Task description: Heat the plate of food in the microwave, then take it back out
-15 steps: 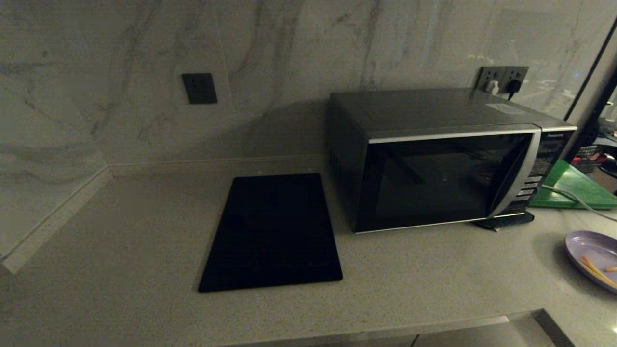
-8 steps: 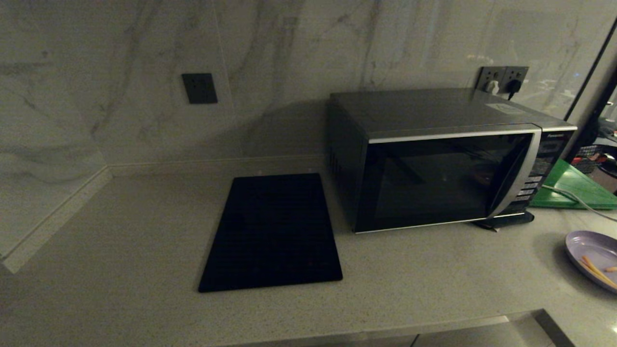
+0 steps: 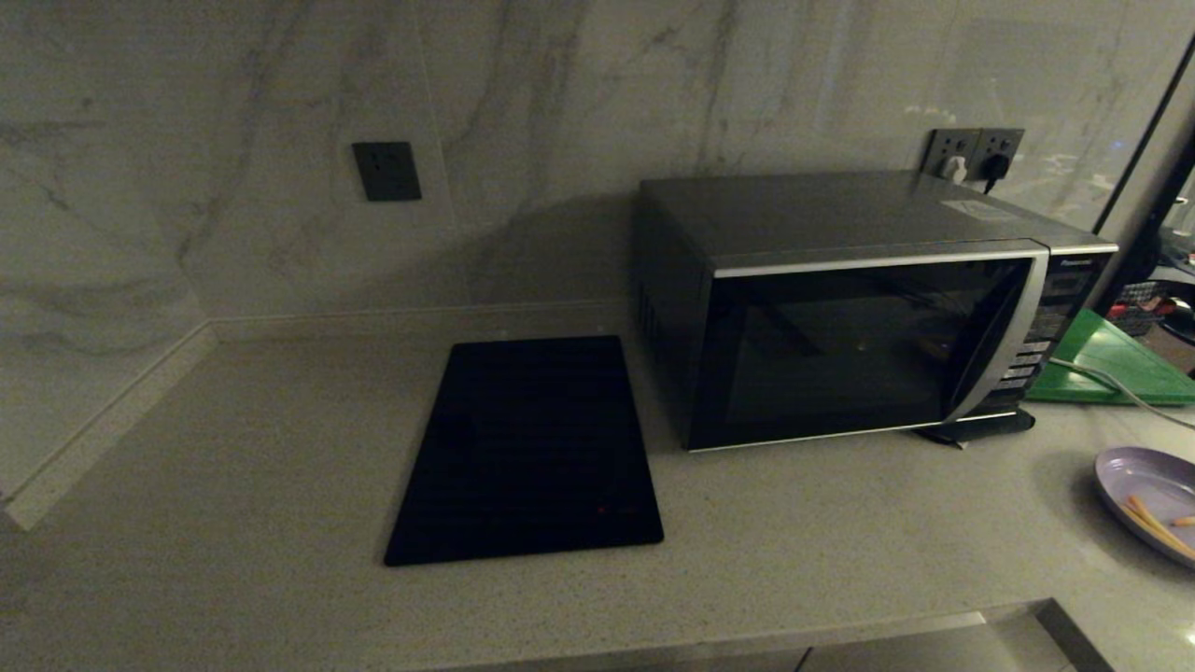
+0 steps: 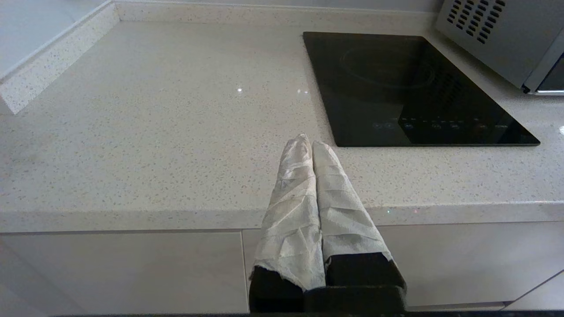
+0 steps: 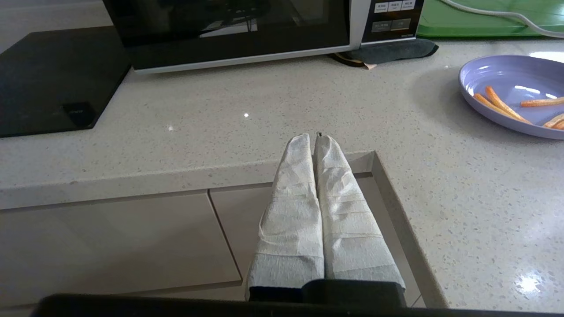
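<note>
The silver-grey microwave [image 3: 859,308] stands at the back right of the counter with its dark glass door closed; its lower front also shows in the right wrist view [image 5: 229,31]. The lavender plate of food [image 3: 1153,499] rests on the counter at the far right, holding orange sticks [image 5: 500,102]. My left gripper [image 4: 308,143] hangs shut and empty over the counter's front edge, left of the cooktop. My right gripper [image 5: 310,141] is shut and empty at the front edge, well short of the plate. Neither gripper shows in the head view.
A flat black cooktop panel [image 3: 532,448] lies left of the microwave. A green board [image 3: 1111,364] with a pale cable across it sits behind the plate. A dark cloth [image 5: 387,50] lies under the microwave's right corner. The counter steps inward by my right gripper.
</note>
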You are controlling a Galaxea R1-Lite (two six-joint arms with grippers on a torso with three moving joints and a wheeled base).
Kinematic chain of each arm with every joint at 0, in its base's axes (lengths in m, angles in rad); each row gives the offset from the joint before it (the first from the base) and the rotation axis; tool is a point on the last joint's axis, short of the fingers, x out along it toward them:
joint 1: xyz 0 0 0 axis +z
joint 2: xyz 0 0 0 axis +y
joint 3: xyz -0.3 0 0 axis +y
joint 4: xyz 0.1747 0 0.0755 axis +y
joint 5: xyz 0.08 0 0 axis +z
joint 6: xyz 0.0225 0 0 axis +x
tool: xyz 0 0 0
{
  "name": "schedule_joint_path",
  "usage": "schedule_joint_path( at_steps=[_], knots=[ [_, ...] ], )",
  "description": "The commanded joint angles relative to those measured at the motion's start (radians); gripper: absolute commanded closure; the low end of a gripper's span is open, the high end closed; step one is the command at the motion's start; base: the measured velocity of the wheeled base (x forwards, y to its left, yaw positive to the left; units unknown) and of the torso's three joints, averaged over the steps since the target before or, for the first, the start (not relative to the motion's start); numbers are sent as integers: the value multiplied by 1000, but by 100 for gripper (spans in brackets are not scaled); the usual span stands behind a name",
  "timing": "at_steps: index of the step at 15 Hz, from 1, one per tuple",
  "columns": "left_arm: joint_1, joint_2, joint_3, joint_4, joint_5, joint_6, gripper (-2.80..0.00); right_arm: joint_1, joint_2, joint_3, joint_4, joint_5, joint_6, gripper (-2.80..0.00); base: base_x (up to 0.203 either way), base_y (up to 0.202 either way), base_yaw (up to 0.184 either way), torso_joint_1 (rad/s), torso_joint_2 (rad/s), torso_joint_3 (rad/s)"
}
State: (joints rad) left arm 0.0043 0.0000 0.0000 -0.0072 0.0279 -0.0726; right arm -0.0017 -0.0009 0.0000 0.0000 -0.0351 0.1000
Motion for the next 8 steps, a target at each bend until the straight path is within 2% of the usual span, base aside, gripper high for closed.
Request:
schedule_joint_path(
  at_steps=[1, 8],
  knots=[
    [0, 2, 0, 0, 0, -1, 0, 0, 1, 3, 0, 0, 0, 0, 0, 0, 0, 0, 0, 0],
    [0, 2, 0, 0, 1, -1, 0, 0, 1, 3, 0, 3, -2, 0, 0, 0, 0, 0, 0, 0]
  ],
)
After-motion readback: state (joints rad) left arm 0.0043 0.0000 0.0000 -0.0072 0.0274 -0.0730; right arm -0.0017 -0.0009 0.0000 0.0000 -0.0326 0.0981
